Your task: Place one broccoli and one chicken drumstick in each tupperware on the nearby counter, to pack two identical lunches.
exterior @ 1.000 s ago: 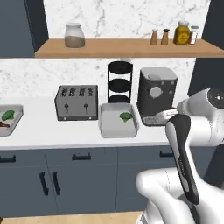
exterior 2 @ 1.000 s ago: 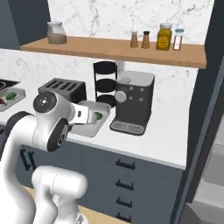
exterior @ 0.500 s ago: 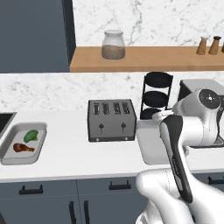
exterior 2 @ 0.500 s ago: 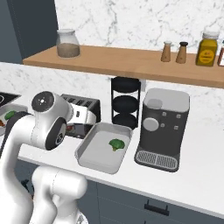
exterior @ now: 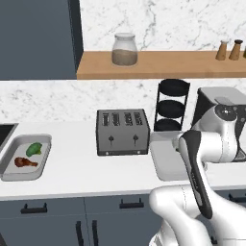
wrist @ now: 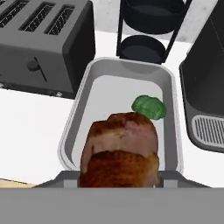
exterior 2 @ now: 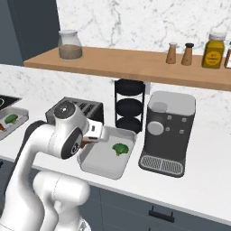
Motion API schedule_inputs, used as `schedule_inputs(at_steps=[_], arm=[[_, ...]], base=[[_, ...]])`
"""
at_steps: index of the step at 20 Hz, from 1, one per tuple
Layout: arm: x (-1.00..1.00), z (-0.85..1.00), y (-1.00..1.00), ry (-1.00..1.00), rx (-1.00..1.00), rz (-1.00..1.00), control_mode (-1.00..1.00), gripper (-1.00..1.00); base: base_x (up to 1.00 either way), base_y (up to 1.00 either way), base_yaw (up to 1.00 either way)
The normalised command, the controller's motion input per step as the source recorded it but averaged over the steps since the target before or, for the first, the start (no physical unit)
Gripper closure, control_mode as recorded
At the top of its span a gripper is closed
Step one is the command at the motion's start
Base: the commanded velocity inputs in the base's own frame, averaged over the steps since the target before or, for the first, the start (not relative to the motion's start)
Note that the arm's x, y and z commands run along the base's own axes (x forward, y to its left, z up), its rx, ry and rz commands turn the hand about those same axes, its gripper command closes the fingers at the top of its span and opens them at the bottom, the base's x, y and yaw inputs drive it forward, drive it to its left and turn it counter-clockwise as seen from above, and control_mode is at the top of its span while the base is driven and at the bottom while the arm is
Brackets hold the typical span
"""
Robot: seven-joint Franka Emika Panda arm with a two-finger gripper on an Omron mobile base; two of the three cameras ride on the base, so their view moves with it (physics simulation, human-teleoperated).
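Gripper-held drumstick (wrist: 120, 151) apparently above tupperware (wrist: 83, 109)

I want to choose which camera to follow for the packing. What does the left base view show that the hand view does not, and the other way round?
Left base view alone: the far tupperware at the left, holding a broccoli and a chicken drumstick, and the shelf jar.
Hand view alone: the held drumstick over the near tupperware, where another broccoli lies.
Both: the toaster, the black stand, the white counter.
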Motion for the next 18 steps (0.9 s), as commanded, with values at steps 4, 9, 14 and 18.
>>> schedule_inputs(at_steps=[4, 9, 14, 18], arm=[[0.02, -0.47, -0.02, 0.20, 0.00, 0.07, -1.00, 1.00], [0.25, -0.43, 0.00, 0.04, 0.00, 0.10, -1.00, 1.00], [0.32, -0.29, 0.00, -0.01, 0.00, 0.08, -1.00, 1.00], [0.41, -0.28, 0.00, 0.00, 0.00, 0.06, -1.00, 1.00]], base=[[0.00, 0.00, 0.00], [0.00, 0.00, 0.00], [0.00, 0.00, 0.00], [0.00, 0.00, 0.00]])
